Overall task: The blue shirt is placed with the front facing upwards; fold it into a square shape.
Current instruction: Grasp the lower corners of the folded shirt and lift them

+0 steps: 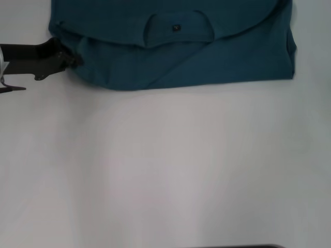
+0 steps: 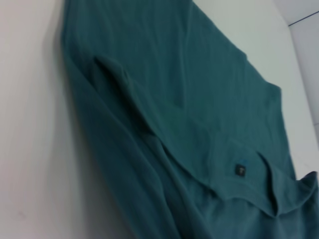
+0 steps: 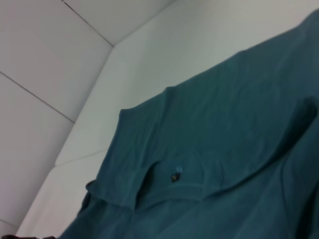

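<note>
The blue shirt [image 1: 181,57] lies folded at the far side of the white table [image 1: 165,170]. Its collar and small dark label [image 1: 177,28] face up, and a folded upper layer curves across it. The chest letters are hidden. My left gripper [image 1: 72,59] is at the shirt's near left corner, touching the cloth edge. The shirt also shows in the left wrist view [image 2: 199,124] and in the right wrist view [image 3: 224,149], with the label [image 2: 240,170] visible. My right gripper is out of view.
The shirt's top runs past the head view's far edge. White table surface fills the near half. In the right wrist view the table's far edge [image 3: 94,99] and a tiled wall [image 3: 45,55] lie beyond the shirt.
</note>
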Robot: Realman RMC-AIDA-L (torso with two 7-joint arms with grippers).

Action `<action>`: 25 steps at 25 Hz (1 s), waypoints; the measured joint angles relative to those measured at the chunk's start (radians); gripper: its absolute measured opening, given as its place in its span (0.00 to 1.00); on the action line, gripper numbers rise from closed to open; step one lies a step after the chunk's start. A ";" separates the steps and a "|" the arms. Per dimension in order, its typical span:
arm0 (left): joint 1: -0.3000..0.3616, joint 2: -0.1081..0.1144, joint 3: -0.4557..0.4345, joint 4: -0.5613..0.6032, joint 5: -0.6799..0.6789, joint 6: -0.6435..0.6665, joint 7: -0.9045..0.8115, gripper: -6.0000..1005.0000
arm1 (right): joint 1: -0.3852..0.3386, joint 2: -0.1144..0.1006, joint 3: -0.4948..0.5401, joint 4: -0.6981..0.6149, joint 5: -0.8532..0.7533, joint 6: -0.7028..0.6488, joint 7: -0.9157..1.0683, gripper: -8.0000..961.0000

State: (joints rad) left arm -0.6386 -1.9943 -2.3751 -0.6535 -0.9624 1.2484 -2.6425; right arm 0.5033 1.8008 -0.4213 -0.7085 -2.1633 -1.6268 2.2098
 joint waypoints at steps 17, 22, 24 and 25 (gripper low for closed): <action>0.043 -0.012 -0.015 -0.023 0.006 0.002 0.081 0.13 | 0.018 0.025 -0.009 -0.001 0.001 0.005 0.004 0.89; 0.096 -0.028 -0.095 -0.049 -0.024 -0.040 0.109 0.29 | 0.019 0.040 -0.010 -0.003 0.002 0.005 -0.008 0.89; 0.114 -0.042 -0.108 -0.075 -0.041 -0.020 0.182 0.35 | 0.019 0.044 -0.010 -0.004 0.002 0.005 -0.010 0.88; 0.119 -0.049 -0.095 -0.091 -0.040 -0.001 0.240 0.37 | 0.019 0.046 -0.010 -0.005 0.002 0.006 -0.010 0.88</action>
State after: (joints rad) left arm -0.5201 -2.0430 -2.4702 -0.7447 -1.0019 1.2476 -2.4023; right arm 0.5221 1.8468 -0.4312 -0.7131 -2.1616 -1.6206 2.1998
